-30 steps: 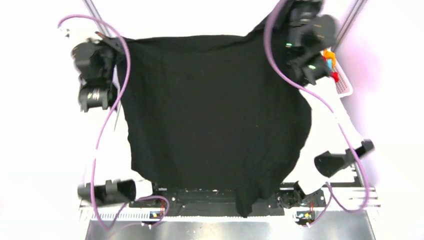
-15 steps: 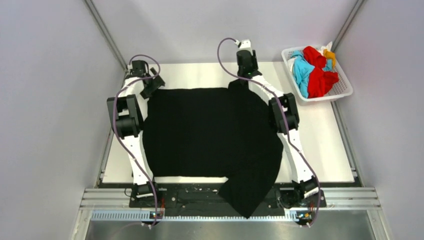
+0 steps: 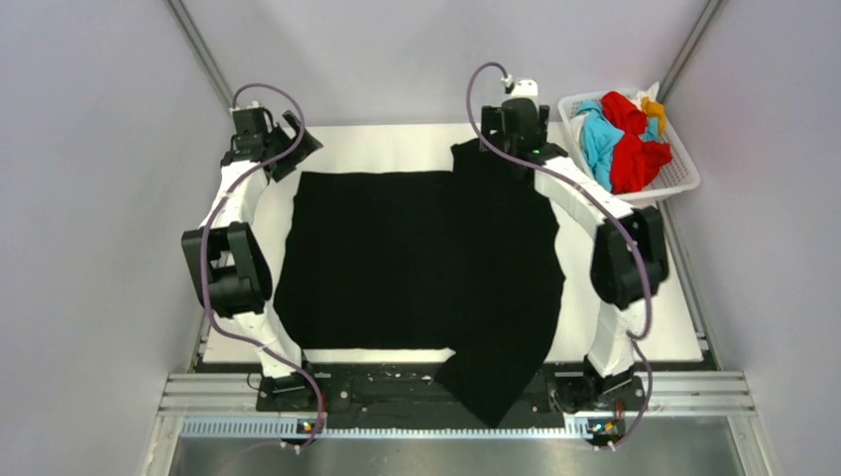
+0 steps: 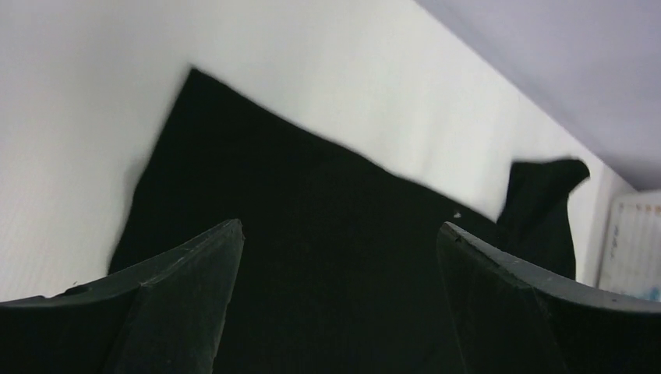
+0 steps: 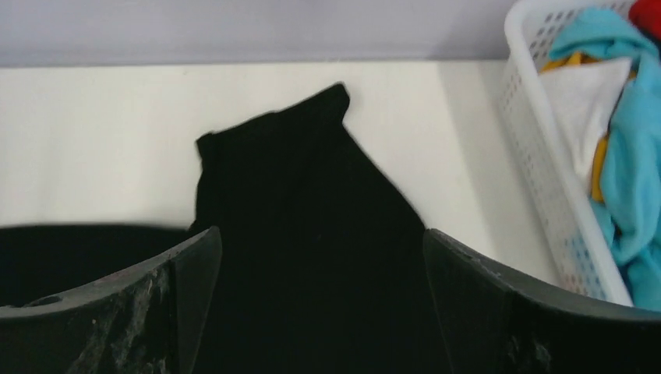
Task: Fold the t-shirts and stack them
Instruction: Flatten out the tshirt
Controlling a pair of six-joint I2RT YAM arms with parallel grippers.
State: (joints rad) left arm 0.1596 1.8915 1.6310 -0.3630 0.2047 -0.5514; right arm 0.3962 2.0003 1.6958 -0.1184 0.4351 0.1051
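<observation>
The large black t-shirt [image 3: 417, 258] lies spread flat on the white table, with one lower corner [image 3: 491, 387] hanging over the near edge. My left gripper [image 3: 298, 149] hovers open above the shirt's far left corner; in the left wrist view its fingers [image 4: 179, 296] stand wide apart over the black cloth [image 4: 327, 195], holding nothing. My right gripper [image 3: 514, 129] hangs open over the raised far right sleeve [image 5: 312, 179], also holding nothing. Red [image 3: 635, 149], turquoise [image 3: 598, 139] and orange-yellow [image 3: 653, 104] t-shirts lie bunched in the basket.
The white lattice basket [image 3: 677, 181] stands at the table's far right corner, close beside my right arm; its wall [image 5: 538, 148] shows at the right of the right wrist view. Grey walls close in the table on the left, right and far side.
Both grippers have opened and let go of the black shirt's far corners. The shirt, held up a second ago, now lies flat, and both wrists have drawn back and come down.
</observation>
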